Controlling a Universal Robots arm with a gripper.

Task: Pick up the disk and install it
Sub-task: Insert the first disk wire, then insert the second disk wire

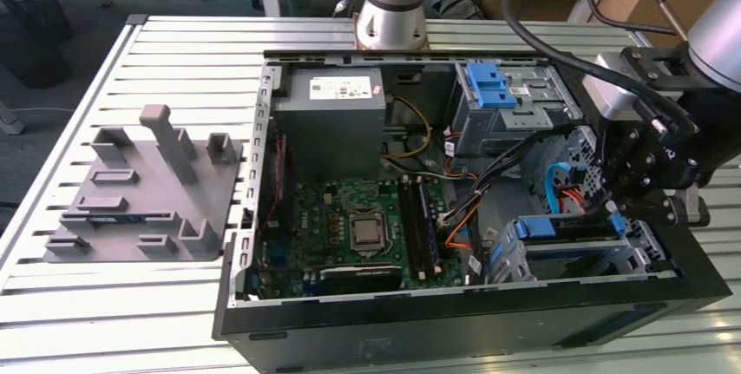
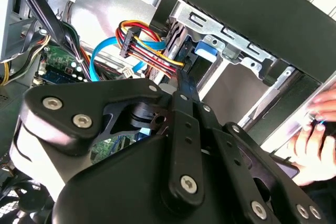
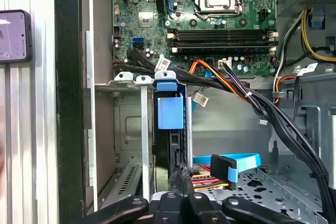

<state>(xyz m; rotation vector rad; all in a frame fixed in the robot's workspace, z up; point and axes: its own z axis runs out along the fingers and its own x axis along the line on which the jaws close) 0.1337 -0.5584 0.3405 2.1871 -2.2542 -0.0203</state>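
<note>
One disk (image 3: 169, 129) sits edge-on in the lower drive cage (image 3: 128, 129) of the open computer case (image 1: 249, 218), its blue carrier tab at the cage mouth. Gripper (image 3: 186, 179) hangs at the disk's cabled end; jaws look nearly closed around that edge, but I cannot tell if they actually grip. Judgement: pull straight along the slot, clear of the SATA cables (image 2: 142, 45). Upper cage (image 1: 515, 105) carries a blue latch.

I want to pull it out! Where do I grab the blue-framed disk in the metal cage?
The disk stands on edge inside the grey metal cage, so probably pinch its blue plastic tab at the exposed end, from the open side.
</note>
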